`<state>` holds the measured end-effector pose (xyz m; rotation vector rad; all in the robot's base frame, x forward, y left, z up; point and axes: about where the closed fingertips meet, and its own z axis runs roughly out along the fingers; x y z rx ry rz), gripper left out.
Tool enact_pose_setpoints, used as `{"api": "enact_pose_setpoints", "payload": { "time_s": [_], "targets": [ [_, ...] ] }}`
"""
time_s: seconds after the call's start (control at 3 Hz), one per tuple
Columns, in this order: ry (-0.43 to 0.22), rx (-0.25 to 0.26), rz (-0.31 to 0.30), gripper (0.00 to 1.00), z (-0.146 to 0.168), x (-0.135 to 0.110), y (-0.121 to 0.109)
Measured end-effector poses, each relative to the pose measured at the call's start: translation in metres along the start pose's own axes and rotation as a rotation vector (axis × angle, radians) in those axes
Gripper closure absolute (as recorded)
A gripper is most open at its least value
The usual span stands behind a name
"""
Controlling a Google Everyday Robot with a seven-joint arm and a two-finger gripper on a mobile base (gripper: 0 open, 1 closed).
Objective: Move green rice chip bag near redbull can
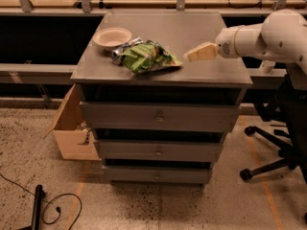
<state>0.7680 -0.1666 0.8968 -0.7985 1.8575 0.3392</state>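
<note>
Green rice chip bag (146, 57) touches redbull can (117, 54) near bowl (112, 37) on drawer cabinet (192, 28); gripper (188, 57) hovers right of bag, empty, grip state unclear.

**Arm and Gripper Pose**

The single white arm (268, 37) enters the camera view from the right edge at about 3 o'clock and reaches toward 9 o'clock. A large rounded joint (285, 30) sits near the right edge. From it, a cylindrical wrist section (237, 41) runs leftward with a slight downward tilt. The cream-coloured gripper (193, 55) is mounted on the end of the wrist section. It lies at roughly 2 o'clock from the centre of the view, with its tip pointing toward 8 o'clock. The gripper carries nothing.
</note>
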Motion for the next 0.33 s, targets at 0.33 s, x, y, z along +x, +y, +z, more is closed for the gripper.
{"api": "enact_pose_setpoints", "payload": {
  "time_s": [0.33],
  "targets": [
    [-0.044, 0.079, 0.011, 0.00, -0.0029, -0.0069, -0.0214]
  ]
}}
